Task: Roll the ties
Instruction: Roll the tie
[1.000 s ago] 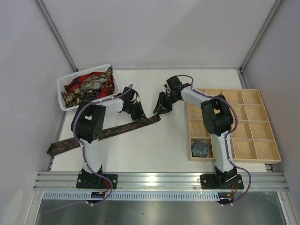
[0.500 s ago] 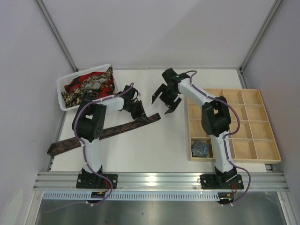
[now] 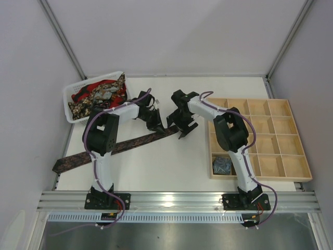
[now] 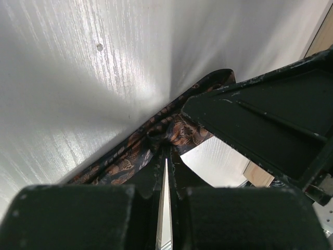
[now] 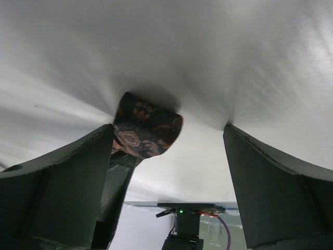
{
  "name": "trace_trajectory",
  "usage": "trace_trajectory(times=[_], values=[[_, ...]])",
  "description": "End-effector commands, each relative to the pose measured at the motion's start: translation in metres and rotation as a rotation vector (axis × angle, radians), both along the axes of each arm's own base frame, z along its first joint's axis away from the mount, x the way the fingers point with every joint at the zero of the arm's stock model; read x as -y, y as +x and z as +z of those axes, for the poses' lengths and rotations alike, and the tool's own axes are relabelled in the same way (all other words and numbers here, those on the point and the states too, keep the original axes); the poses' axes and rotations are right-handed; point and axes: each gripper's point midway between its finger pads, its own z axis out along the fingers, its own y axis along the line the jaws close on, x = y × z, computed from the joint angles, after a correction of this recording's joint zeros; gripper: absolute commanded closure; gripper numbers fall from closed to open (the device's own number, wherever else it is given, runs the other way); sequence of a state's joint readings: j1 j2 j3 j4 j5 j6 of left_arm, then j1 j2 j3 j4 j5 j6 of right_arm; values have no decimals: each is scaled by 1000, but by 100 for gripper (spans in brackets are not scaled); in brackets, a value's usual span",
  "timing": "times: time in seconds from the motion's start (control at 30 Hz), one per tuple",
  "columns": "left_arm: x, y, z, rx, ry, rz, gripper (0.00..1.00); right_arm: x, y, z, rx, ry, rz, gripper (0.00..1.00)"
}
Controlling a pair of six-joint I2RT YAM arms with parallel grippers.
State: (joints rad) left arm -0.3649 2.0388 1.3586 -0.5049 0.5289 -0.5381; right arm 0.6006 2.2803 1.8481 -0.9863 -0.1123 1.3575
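Left gripper [image 4: 165, 159] clamps a fold at the far end of a long dark brown-maroon patterned necktie [image 3: 125, 145]. Right gripper [image 3: 181, 124], fingers spread wide, straddles that end and holds nothing. The tie lies unrolled across the white table [image 3: 171, 164]. One grey-blue coiled tie [image 3: 222, 165] sits in the wooden compartment tray [image 3: 260, 178], and tangled ties [image 3: 99, 94] fill the white basket [image 3: 66, 104]. Most of the rolling seems left to do.

The counter [image 3: 156, 166] is finished smooth and white, with a brushed sheen. The tie [image 3: 130, 142] is made of woven cloth — patterned, faintly lustrous. The left claw [image 3: 157, 126] and right claw [image 3: 182, 123] are moulded in matt black plastic. The tray [image 3: 307, 156] is built of pale bare wood.
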Motion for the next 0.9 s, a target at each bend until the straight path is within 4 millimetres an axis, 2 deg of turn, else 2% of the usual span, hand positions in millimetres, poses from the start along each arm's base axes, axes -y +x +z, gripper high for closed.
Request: trace_trajectory(times=[0.0,0.13,0.33,0.4,0.53,0.87], values=[[1,8,5,31,-21,-43,92,-9,26,7,94,11,-57,9],[2,7,4,27,-23,-51,92,-16,29,7,96,8,-65,10],[3,9,4,32,-20,-70,92,-11,24,-5,52,-35,-92,10],[2,11,6,36,-16,-72,92,-11,19,-9,26,-42,-95,15],[3,12,8,40,-19,-82,92,-9,9,-13,-14,-93,-94,16],[3,18,11,53,-8,-95,91,-10,11,-15,-5,-103,-107,28]])
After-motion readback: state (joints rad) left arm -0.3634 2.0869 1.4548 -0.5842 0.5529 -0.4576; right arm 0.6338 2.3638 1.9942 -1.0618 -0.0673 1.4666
